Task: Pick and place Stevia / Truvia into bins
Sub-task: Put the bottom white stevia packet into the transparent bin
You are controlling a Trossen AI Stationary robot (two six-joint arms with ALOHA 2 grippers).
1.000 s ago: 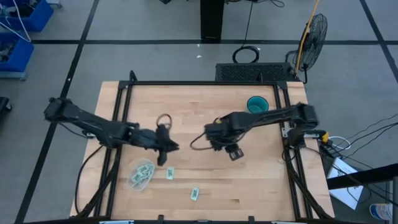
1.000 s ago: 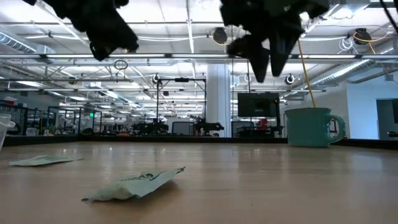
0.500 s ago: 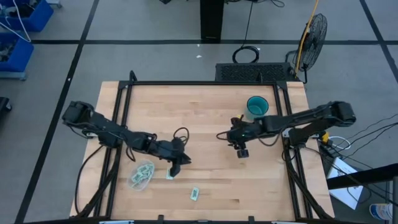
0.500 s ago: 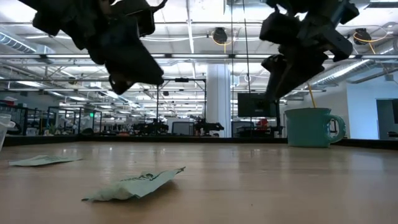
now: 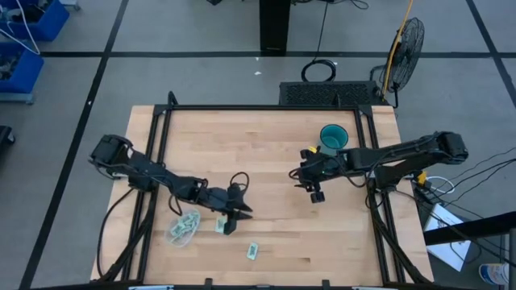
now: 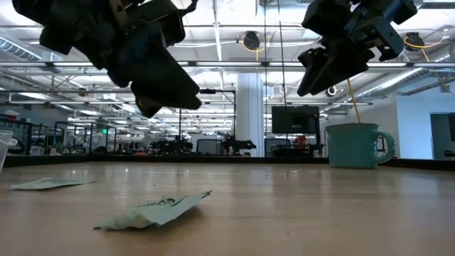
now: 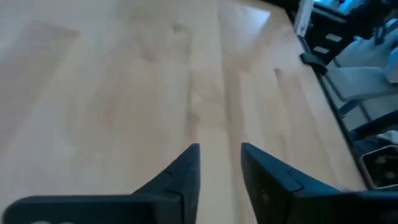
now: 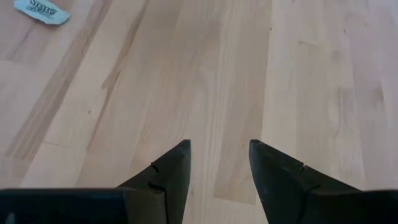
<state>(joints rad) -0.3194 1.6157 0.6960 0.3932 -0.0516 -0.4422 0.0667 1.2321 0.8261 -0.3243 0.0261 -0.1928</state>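
Two pale green and white sachets lie flat on the wood in the high view: one [image 5: 219, 225] beside the clear tub [image 5: 182, 228], one [image 5: 252, 251] nearer the near edge. The tub holds several more sachets. My left gripper [image 5: 232, 221] hovers open just right of the first sachet; its wrist view [image 7: 219, 149] shows only bare wood between the fingers. My right gripper [image 5: 316, 193] hangs open above the table's middle right, near the teal cup [image 5: 333, 136]. A sachet [image 8: 41, 11] shows far off in its wrist view [image 8: 219, 144]. In the low view both grippers are above the tabletop.
The teal cup [image 6: 355, 146] stands near the table's far right corner. A black metal frame [image 5: 266, 108] runs along the far, left and right edges. Bare wood lies between the two grippers and along the near right side.
My left gripper has moved toward the right and the near edge, ending over the sachet beside the tub. My right gripper has stayed in nearly the same place, at about the same height. The sachets and tub have stayed put.
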